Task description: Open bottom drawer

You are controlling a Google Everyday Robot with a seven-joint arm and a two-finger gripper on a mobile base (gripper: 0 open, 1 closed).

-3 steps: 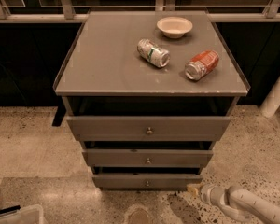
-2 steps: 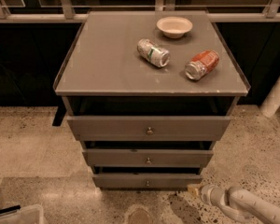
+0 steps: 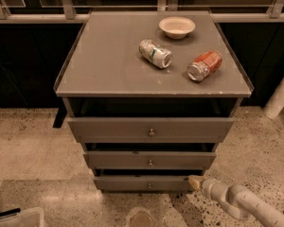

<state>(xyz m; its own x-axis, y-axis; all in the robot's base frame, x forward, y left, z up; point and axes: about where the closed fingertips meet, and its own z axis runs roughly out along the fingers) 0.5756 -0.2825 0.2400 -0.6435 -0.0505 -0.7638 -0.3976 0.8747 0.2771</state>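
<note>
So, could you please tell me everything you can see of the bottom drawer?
The bottom drawer is the lowest of three grey fronts: thin, flat, matte, with a small round metal knob at its centre. A dark gap lies above it. The gripper sits at its right end, seemingly touching.

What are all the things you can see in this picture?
cabinet: one, grey, middle of the view
bowl: one, cream, back of the cabinet top
green can: one, green and silver, lying on its side on the cabinet top
red can: one, red-orange, lying on its side to the right of the green can
top drawer: one, grey, just under the cabinet top
middle drawer: one, grey, below the top drawer
bottom drawer: one, grey, lowest, near the floor
floor: one, speckled beige, around the cabinet
arm: one, pale grey, bottom right
gripper: one, pale, at the bottom drawer's right end
</note>
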